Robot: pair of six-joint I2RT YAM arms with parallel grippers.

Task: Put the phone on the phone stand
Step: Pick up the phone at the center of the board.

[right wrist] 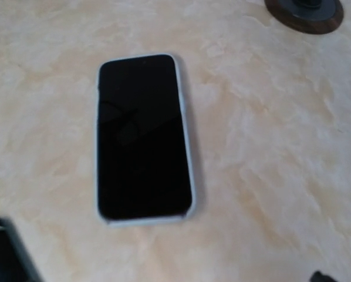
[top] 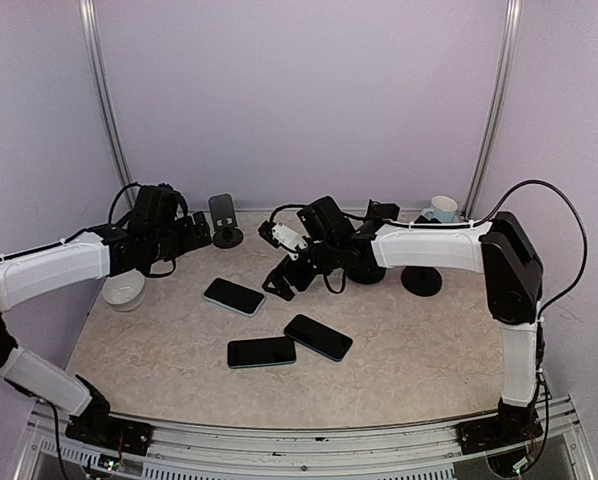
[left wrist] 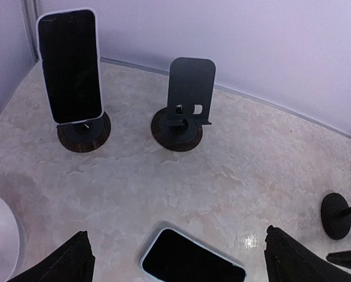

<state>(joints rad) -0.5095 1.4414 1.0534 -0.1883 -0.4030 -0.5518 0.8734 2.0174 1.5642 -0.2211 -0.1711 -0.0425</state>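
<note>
Left gripper apart, moving. Right gripper apart, near the phone: straddle its long edges squarely before closing.

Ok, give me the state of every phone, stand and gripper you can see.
Mounted phone: upright on left stand.
Grey stand: empty.
Far phone: lying flat.
Near-left phone: lying flat.
Near-right phone: lying flat.
Left gripper: open, empty.
Right gripper: open, empty.
</note>
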